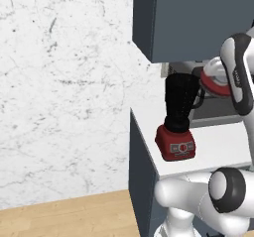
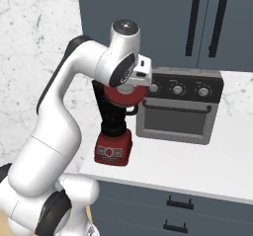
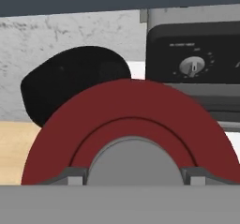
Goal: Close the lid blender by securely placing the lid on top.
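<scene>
The blender stands near the counter's left end, with a boxy red base and a tall dark jar whose top is open. My gripper is shut on the lid, a round red cap with a grey centre knob. The lid hangs in the air at about the height of the jar's rim, beside it toward the oven, tilted and not resting on the jar. In the hand view the jar's mouth lies beyond the lid, up and to the left.
A grey oven with knobs stands just right of the blender. Dark wall cabinets hang close above. The white counter ends just left of the blender, with a marbled wall behind.
</scene>
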